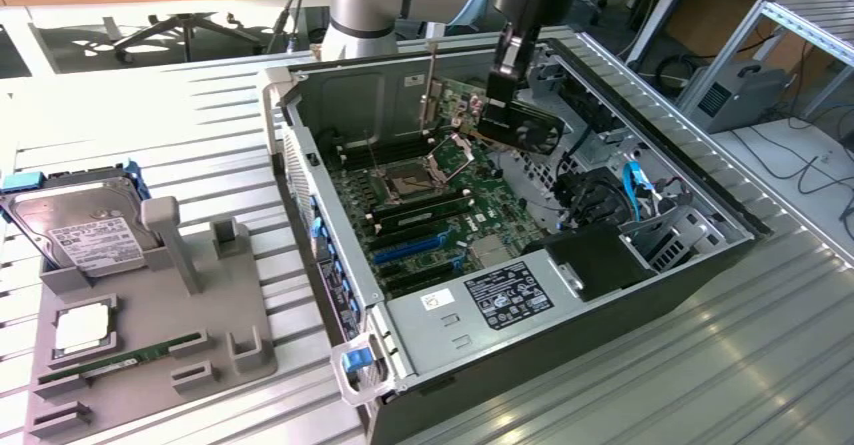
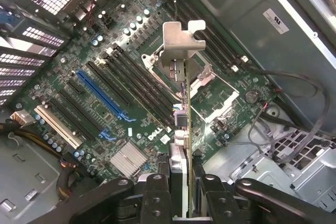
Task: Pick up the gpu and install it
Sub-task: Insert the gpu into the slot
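In the exterior view, my gripper point(image 1: 505, 97) is shut on the gpu point(image 1: 523, 127), a dark card with a silver bracket point(image 1: 430, 95) at one end. I hold it in the air inside the open computer case point(image 1: 334, 365), above the motherboard point(image 1: 441, 220) near the processor socket. In the wrist view the gpu point(image 2: 187, 111) stands edge-on between my fingers point(image 2: 177, 166), with its bracket point(image 2: 181, 38) at the far end. The gripper point(image 2: 185, 177) hangs over the socket area, apart from the blue slot point(image 2: 102, 95) and the black slots beside it.
A grey fixture point(image 1: 160, 345) at the exterior view's left carries a hard drive point(image 1: 80, 230), a processor point(image 1: 80, 327) and a green RAM stick point(image 1: 120, 358). Case walls, drive cages point(image 1: 674, 240) and cables point(image 1: 627, 190) ring the motherboard.
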`<act>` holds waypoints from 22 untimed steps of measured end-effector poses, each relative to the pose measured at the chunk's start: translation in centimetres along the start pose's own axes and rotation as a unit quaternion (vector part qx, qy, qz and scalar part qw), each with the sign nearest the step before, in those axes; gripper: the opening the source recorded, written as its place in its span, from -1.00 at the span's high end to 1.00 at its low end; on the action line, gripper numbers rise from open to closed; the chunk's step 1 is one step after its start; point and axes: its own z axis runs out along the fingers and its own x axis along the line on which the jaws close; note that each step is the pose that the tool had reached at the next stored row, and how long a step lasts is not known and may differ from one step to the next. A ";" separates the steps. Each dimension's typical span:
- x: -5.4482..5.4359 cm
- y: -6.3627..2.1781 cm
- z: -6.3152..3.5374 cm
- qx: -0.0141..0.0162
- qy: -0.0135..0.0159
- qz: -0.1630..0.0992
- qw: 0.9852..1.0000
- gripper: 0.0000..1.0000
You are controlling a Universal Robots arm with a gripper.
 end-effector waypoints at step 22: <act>0.0 0.00 0.00 -0.002 -0.001 -0.051 0.999 0.46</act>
